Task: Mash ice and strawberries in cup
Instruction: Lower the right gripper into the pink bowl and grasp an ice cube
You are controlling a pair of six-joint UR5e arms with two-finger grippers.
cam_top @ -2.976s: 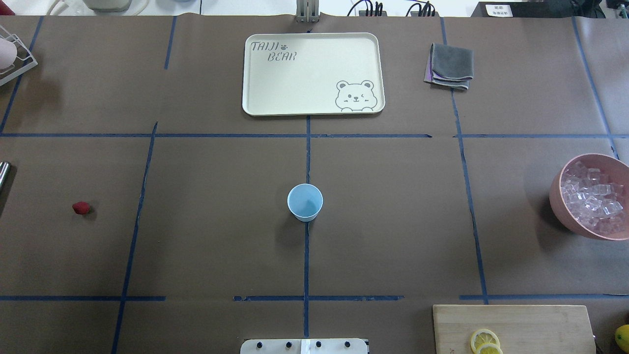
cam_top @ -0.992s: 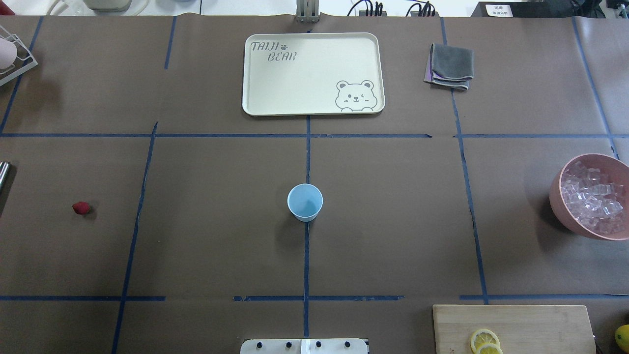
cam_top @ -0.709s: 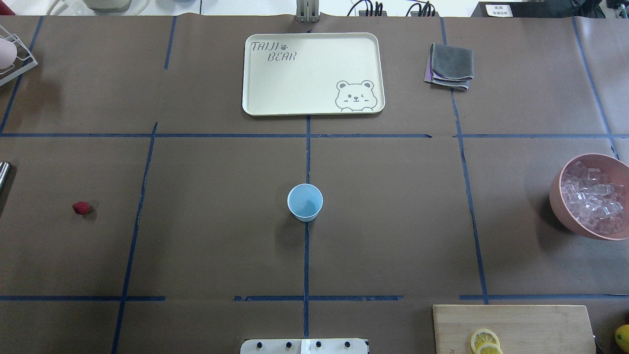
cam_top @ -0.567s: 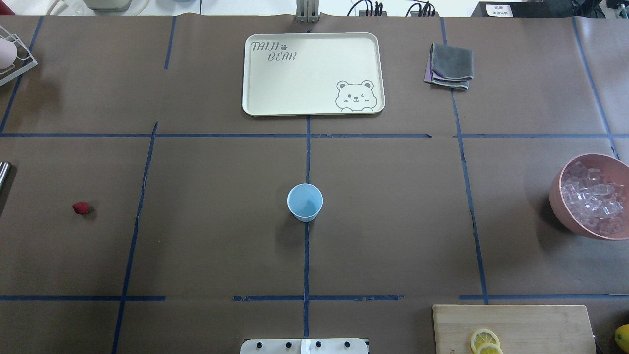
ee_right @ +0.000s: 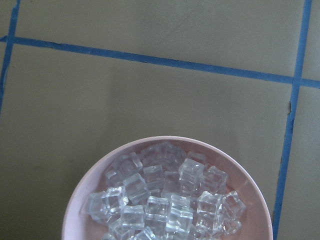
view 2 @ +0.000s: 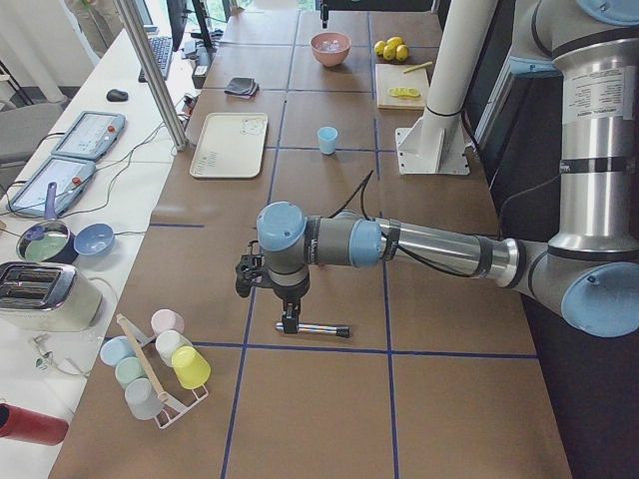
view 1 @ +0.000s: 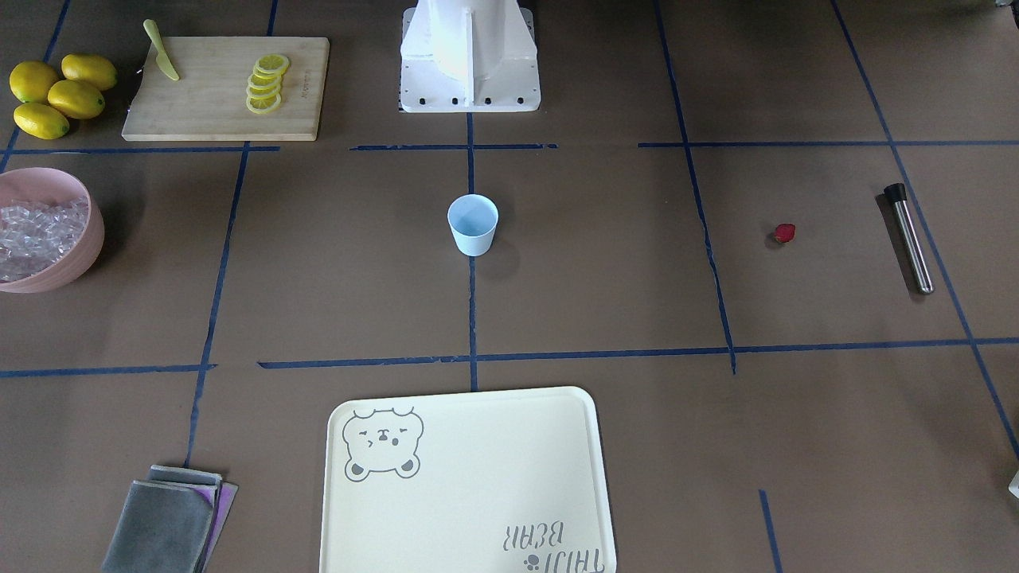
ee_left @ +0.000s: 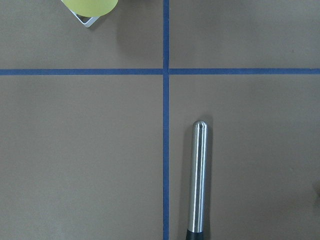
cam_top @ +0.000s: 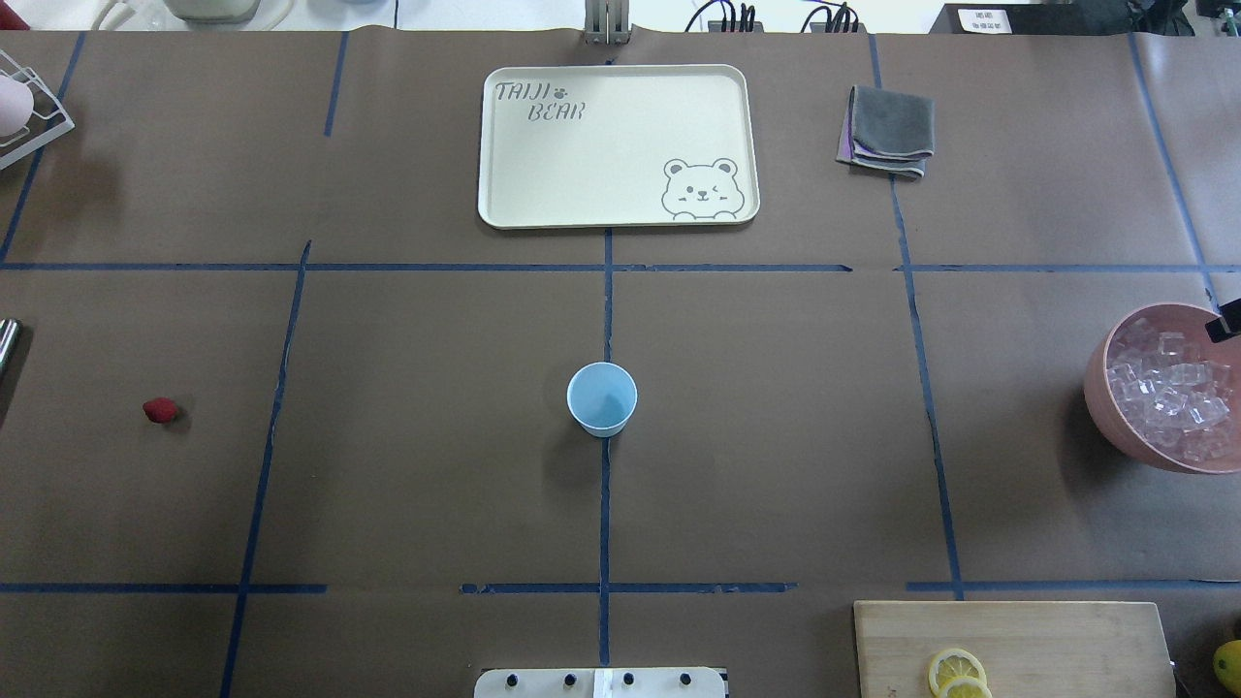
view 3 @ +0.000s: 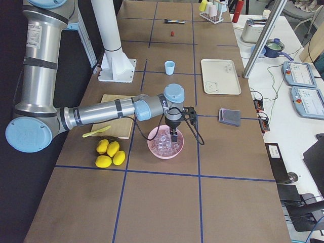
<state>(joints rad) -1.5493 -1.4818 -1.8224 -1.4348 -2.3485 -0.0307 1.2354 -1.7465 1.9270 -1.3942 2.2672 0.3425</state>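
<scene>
The pale blue cup (cam_top: 602, 398) stands upright and empty at the table's middle, also in the front view (view 1: 473, 224). The small dark-red strawberry (cam_top: 160, 410) lies far to its left. The ice (ee_right: 165, 200) fills a pink bowl (cam_top: 1100, 388) at the right edge. My left gripper (view 2: 291, 319) hangs over a metal muddler (ee_left: 199, 175) at the table's left end; I cannot tell whether it is open. My right gripper (view 3: 173, 136) hangs just above the ice bowl (view 3: 152, 150); I cannot tell its state. Only its dark tip (cam_top: 1224, 320) shows in the overhead view.
A cream bear tray (cam_top: 617, 145) and a folded grey cloth (cam_top: 887, 131) lie at the far side. A cutting board (view 1: 223, 87) with lemon slices, a yellow knife and whole lemons (view 1: 56, 94) sits near the robot base (view 1: 470, 56). A rack of cups (view 2: 160, 364) stands at the left end.
A dark tip of my right gripper has come into the overhead view at the right edge, over the pink bowl's rim. The cup and strawberry have not moved.
</scene>
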